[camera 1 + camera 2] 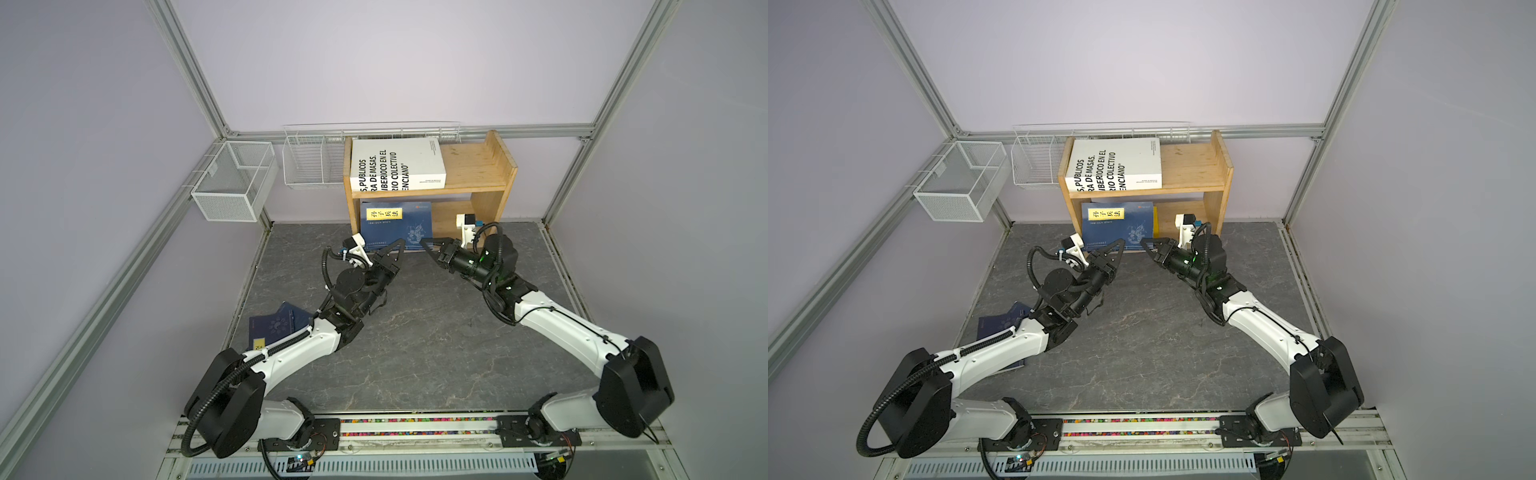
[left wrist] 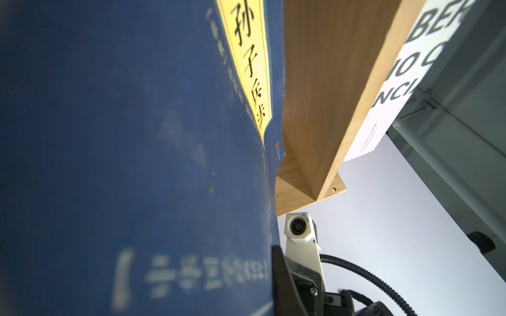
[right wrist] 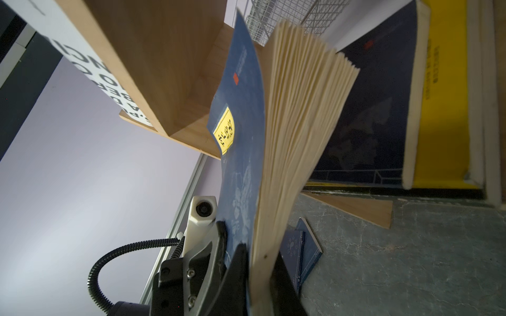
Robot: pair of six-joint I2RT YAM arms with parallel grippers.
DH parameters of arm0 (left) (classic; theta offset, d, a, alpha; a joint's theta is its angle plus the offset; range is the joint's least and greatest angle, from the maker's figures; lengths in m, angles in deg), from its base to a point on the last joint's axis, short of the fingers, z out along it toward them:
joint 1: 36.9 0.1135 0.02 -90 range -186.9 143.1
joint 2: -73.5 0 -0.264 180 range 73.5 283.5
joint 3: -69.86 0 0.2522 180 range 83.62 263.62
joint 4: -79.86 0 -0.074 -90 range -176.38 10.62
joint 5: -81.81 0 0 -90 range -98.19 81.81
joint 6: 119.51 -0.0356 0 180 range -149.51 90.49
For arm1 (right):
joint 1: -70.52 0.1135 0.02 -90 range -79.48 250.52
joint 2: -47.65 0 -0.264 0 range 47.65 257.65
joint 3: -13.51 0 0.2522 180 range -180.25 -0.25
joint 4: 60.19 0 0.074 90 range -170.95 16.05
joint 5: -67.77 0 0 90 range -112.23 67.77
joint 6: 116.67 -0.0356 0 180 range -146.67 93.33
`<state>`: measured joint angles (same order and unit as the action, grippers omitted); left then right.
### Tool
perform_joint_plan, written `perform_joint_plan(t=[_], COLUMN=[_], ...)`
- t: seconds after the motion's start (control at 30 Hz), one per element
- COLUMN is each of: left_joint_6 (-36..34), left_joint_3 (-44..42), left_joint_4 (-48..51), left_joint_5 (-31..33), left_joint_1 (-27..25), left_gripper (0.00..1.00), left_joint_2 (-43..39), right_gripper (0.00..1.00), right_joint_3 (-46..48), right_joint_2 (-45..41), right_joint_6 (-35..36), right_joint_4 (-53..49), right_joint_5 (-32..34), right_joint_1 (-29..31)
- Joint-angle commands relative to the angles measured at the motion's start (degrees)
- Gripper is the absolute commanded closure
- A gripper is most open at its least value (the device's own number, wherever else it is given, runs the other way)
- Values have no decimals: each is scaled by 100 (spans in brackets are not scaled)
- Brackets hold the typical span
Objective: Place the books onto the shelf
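A navy book with a yellow label (image 1: 395,224) (image 1: 1117,224) is held tilted at the opening of the pine shelf's (image 1: 478,166) lower tier. My right gripper (image 1: 424,242) (image 3: 260,254) is shut on its page block at the lower right corner, and the pages fan out. My left gripper (image 1: 401,242) sits at the lower left edge, one finger (image 3: 221,235) against the cover; its jaws are hidden behind the cover (image 2: 137,136). The white book (image 1: 399,166) lies on the top tier. A second navy book (image 3: 383,109) and a yellow one (image 3: 443,109) lie stacked flat in the lower tier.
More navy books (image 1: 274,328) (image 3: 301,246) lie on the grey table (image 1: 415,332) under my left forearm. Two white wire baskets (image 1: 237,183) (image 1: 311,162) hang left of the shelf. Aluminium frame posts and lilac walls close in the back and sides.
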<state>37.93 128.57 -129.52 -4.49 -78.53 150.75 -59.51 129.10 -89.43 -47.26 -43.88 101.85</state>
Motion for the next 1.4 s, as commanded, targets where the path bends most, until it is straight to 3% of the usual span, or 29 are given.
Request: perform_joint_plan(t=[0.0,0.03,0.13,0.3,0.6,0.93,1.37], left_joint_6=[-379,-483,-673,-842,-1651,-1808,-1856], left_joint_3=[301,297,258,-115,-139,-59,-39], left_joint_4=[190,474,1716,3321,5540,5828,5712], left_joint_5=[44,146,404,386,1619,1691,1573], left_joint_1=[-37,-26,197,950,1051,1060,1068], left_gripper=[51,40,23,15,7,4,3], left_joint_2=[-187,-327,-884,-2144,-4256,-4301,-3997], right_gripper=[89,92,93,93,93,93,93], right_joint_3=[-212,-301,-620,-1014,-1423,-1506,-1525], right_joint_2=[124,161,314,701,1175,1433,1782], right_joint_6=[194,264,519,522,511,242,89], right_joint_4=[92,29,-204,-191,-116,136,-273], right_joint_5=[115,130,146,46,-41,-83,-159], right_joint_1=[9,-16,-58,-110,-210,-345,-376])
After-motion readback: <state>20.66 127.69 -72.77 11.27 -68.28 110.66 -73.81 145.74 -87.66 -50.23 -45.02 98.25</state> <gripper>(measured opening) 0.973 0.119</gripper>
